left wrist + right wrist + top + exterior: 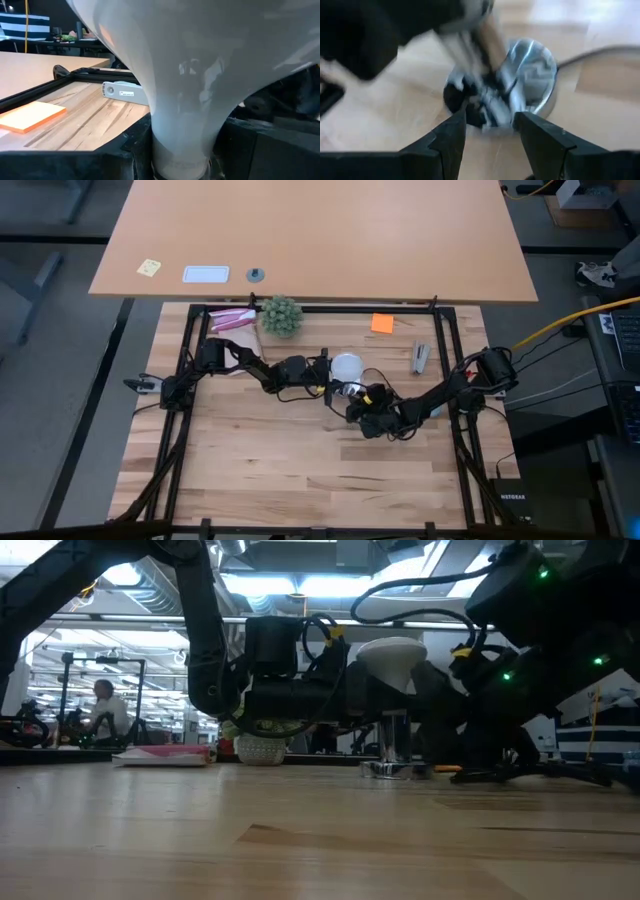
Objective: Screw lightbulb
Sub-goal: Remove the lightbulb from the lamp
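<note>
The left gripper [325, 368] is clamping its jaws on the lightbulb [346, 366], holding it upright near the bench's middle, screw base down over the silvery socket [397, 769]. The right gripper [489, 131] is moving just beside that socket with jaws about half open and holding nothing. The bench [260, 460] is showing pale wood planks, carrying an orange sticky pad [382, 323] and a small green plant [280, 314]. Beyond it, a person [102, 708] is sitting in a brightly lit workshop.
</note>
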Controlling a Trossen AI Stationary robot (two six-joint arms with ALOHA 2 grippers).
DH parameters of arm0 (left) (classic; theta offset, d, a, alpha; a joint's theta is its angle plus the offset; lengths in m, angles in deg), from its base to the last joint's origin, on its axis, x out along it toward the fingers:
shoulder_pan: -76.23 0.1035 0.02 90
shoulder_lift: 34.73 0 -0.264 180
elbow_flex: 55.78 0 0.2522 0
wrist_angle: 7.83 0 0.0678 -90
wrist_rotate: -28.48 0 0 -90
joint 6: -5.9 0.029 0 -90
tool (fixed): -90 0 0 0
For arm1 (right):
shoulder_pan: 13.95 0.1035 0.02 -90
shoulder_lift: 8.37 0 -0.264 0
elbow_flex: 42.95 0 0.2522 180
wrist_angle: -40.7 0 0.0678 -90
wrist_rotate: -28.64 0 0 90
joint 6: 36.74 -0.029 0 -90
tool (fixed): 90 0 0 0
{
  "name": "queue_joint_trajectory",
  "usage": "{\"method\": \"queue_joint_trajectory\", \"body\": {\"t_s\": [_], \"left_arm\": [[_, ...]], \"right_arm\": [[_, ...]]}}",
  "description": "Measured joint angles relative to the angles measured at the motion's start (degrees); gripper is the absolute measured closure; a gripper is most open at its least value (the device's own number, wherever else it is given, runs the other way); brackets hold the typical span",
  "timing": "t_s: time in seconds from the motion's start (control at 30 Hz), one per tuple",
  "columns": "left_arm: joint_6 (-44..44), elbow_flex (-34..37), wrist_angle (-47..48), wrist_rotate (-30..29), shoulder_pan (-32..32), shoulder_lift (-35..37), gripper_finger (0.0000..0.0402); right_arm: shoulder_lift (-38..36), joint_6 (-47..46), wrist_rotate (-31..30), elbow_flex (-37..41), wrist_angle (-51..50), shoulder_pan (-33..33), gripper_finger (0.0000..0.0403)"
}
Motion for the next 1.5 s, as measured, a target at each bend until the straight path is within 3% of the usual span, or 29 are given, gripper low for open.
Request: {"method": "queue_joint_trajectory", "body": {"t_s": [0.17, 0.37, 0.83, 1.1, 1.5], "left_arm": [[-0.42, 0.07, -0.07, 1.13, -0.13, 0.00, 0.0242], [-0.33, 0.04, -0.04, 0.81, -0.13, 0.00, 0.0242], [-0.20, 0.04, -0.04, 0.79, -0.13, -0.02, 0.0243], [-0.20, 0.04, -0.04, 0.76, -0.13, -0.02, 0.0243], [-0.20, 0.04, -0.04, 0.74, -0.13, -0.04, 0.0243]], "right_arm": [[-0.03, 0.19, -5.09, -0.09, -0.03, -0.20, 0.0215], [-0.08, 0.23, -4.21, -0.09, 0.09, -0.79, 0.0215], [-4.47, 1.62, 2.59, -0.09, 0.89, 5.98, 0.0215], [0.11, 1.52, 5.80, -0.09, 1.66, 4.98, 0.0215], [1.87, -3.96, 0.67, -0.16, -4.35, 3.45, 0.0215]]}}
